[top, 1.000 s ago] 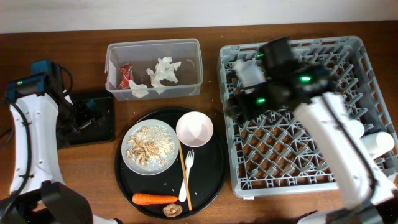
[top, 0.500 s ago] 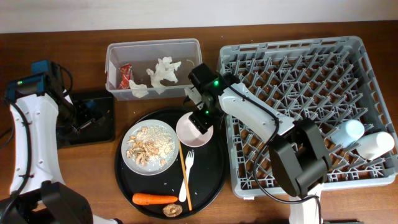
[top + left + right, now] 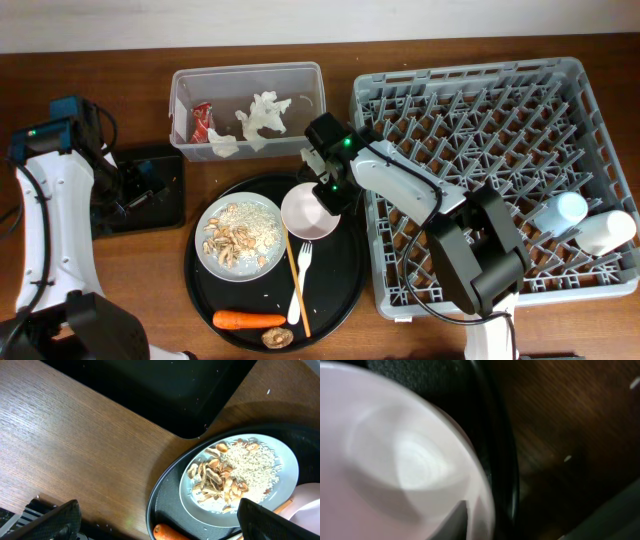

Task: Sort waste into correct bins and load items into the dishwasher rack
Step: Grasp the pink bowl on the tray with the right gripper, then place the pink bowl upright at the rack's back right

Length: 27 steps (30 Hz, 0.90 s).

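R gripper [image 3: 326, 191] at upper-right rim of bowl [image 3: 306, 213], mid frame, grip unclear; L gripper [image 3: 159, 516] spread wide, empty.

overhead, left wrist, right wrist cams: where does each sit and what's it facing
Overhead: above the table, facing straight down; left arm, right arm, dishwasher rack, round black tray.
Left wrist: on the left arm, facing down at the white plate and shallow black tray; own fingers at bottom corners.
Right wrist: close over the pink-white bowl; own fingers unclear.
Shared: overhead and left wrist both show the plate.
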Motion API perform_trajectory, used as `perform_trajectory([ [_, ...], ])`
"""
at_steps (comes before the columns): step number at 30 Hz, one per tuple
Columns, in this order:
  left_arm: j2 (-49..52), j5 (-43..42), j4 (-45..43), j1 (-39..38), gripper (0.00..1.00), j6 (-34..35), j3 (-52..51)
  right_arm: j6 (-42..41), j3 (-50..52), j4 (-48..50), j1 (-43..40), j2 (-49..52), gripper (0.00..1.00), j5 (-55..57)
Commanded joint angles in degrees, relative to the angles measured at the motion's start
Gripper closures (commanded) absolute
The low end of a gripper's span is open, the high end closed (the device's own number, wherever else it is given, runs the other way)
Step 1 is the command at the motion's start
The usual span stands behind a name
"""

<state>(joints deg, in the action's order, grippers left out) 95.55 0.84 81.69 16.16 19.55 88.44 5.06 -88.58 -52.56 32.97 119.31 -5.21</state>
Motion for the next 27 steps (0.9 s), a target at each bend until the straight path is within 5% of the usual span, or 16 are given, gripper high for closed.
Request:
perform_trajectory([
  [1, -0.76, 0.00, 0.02, 0.13, 0.01, 0.74, 0.09, -1.33, -0.79, -1.42, -0.37, -0.85, 0.96, 1.03],
  [7, -0.76, 0.00, 0.02, 0.13, 0.01, 0.74, 0.09, -2.91, -15.78, -12.66, -0.39, -9.16, 0.96, 13.79],
  [11, -0.76, 0.00, 0.02, 0.13, 0.01, 0.74, 0.09, -10.95, -19.82, -14.08, -4.79, -18.82, 0.96, 42.99],
  [16, -0.76, -0.63, 0.04, 0.13, 0.01, 0.74, 0.09, -26.49, -19.61, -10.29, -18.91, -17.11, 0.96, 81.42],
  [27, -0.76, -1.07, -1.81, 0.13, 0.01, 0.74, 0.09, -24.87, -19.58, 3.15, -38.66, 0.31, 0.96, 76.39],
])
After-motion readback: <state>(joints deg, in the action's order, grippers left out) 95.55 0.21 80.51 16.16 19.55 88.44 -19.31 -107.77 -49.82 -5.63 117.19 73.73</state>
